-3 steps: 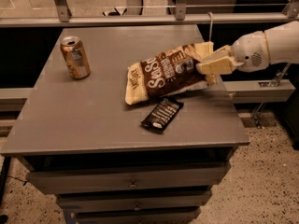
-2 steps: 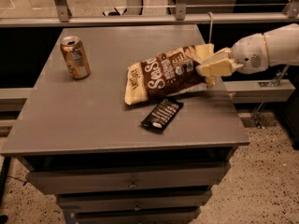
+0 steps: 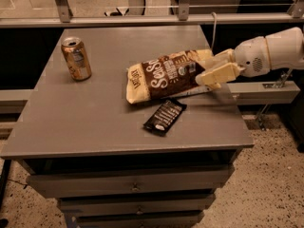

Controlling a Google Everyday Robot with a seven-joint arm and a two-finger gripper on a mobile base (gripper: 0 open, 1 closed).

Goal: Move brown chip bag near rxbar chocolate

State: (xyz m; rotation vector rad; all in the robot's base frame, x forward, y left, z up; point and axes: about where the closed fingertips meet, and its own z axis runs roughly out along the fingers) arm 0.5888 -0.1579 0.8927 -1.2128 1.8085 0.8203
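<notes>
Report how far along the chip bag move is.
Mostly done: the brown chip bag lies close beside the rxbar chocolate on the table. In hand: the gripper, at the bag's right end, has let go of it and is still opening its jaws, with that end slightly raised. Left: move the gripper away.

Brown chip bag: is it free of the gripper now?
Yes, the gripper at the table's right side is open at the right end of the brown chip bag, beside the rxbar chocolate.

one brown chip bag [image 3: 164, 77], one rxbar chocolate [image 3: 165, 116], one can [image 3: 76, 58], one end effector [image 3: 206, 71] at the bag's end
</notes>
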